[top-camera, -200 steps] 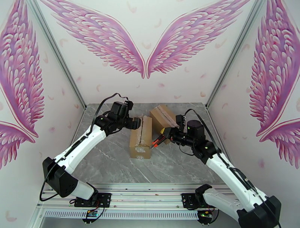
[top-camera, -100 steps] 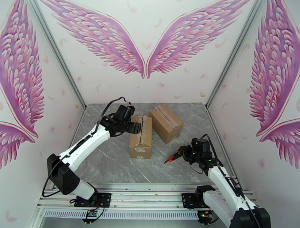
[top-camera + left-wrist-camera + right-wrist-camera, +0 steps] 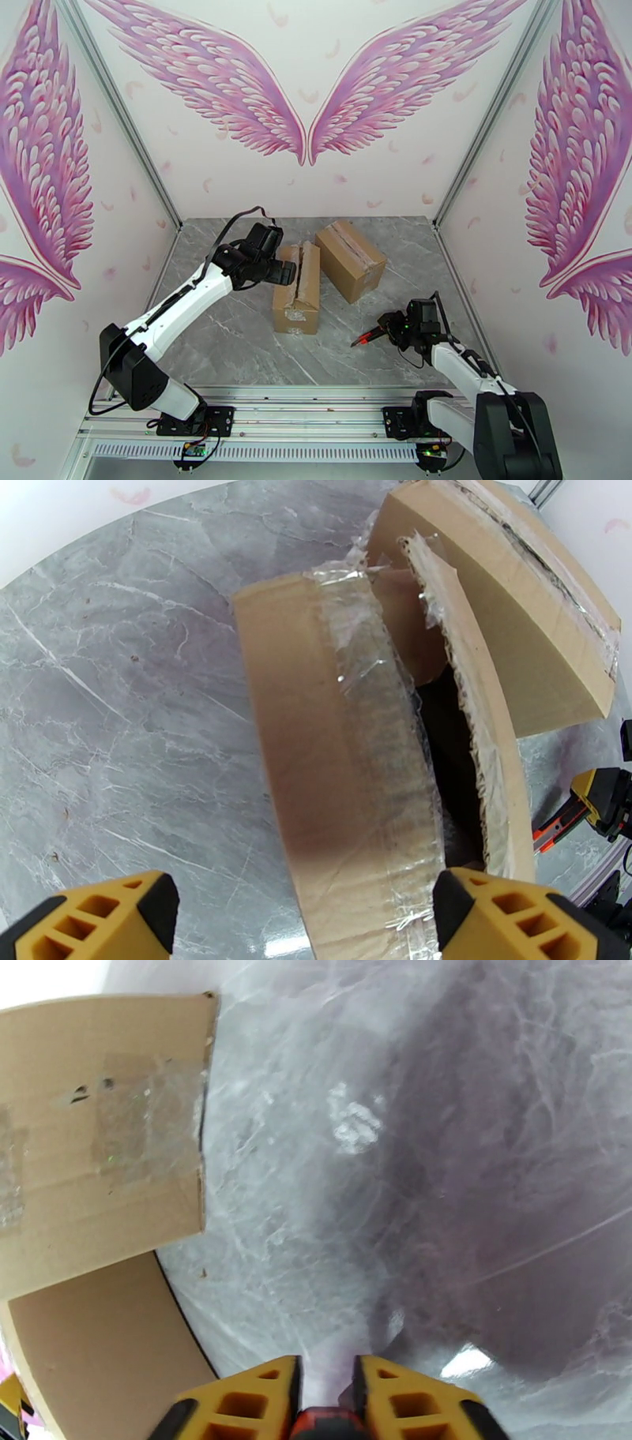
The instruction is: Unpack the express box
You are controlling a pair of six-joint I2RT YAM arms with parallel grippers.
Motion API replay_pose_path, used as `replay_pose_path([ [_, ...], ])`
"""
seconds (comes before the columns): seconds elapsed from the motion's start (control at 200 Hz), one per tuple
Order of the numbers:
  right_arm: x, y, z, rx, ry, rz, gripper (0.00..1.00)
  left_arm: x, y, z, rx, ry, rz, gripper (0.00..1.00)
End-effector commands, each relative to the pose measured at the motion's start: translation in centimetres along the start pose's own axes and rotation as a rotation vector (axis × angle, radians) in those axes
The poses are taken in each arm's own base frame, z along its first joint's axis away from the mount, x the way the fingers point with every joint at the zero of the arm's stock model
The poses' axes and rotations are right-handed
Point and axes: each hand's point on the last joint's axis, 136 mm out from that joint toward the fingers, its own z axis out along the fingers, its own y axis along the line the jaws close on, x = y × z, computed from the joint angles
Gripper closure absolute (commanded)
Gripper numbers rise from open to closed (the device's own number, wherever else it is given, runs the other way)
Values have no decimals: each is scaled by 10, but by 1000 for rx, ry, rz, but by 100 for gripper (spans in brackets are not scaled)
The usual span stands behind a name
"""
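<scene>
at table centre, left gripper [image 3: 308, 916] spread wide over slit box [image 3: 296, 294]. right gripper [image 3: 325, 1402], 4 o'clock, narrow, pinching red cutter [image 3: 363, 339]. second box [image 3: 350, 259] at 1 o'clock.

The left arm [image 3: 170, 304] stretches forward and inward from its base, wrist angled toward the centre. The left gripper [image 3: 284, 271] is spread wide, its yellow fingers [image 3: 103, 914] far apart. The right arm [image 3: 466, 371] sits folded close to its base. The right gripper [image 3: 385, 330] is low and points left, its fingers [image 3: 237, 1402] close on either side of a red tool [image 3: 363, 338] (pinched or merely flanked, unclear).
</scene>
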Motion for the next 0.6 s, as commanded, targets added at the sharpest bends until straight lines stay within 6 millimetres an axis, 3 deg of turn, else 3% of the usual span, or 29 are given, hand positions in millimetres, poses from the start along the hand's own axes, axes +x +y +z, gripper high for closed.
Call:
replay_pose_path([
  [0.0,-23,11,-10,31,-76,-62,38,16,4,-11,-9,37,14,10],
  [0.015,-25,12,-12,39,-83,-70,31,18,4,-12,-11,45,17,10],
  [0.07,-34,18,-22,57,-117,-103,19,23,4,-15,-13,58,24,10],
  [0.18,-51,35,-50,73,-206,-171,7,29,-1,-19,6,66,29,9],
  [0.345,-59,62,-83,32,-277,-241,3,23,-19,-13,55,62,19,7],
  [0.595,-48,92,-105,-54,-261,-308,5,19,-23,15,-31,126,46,7],
])
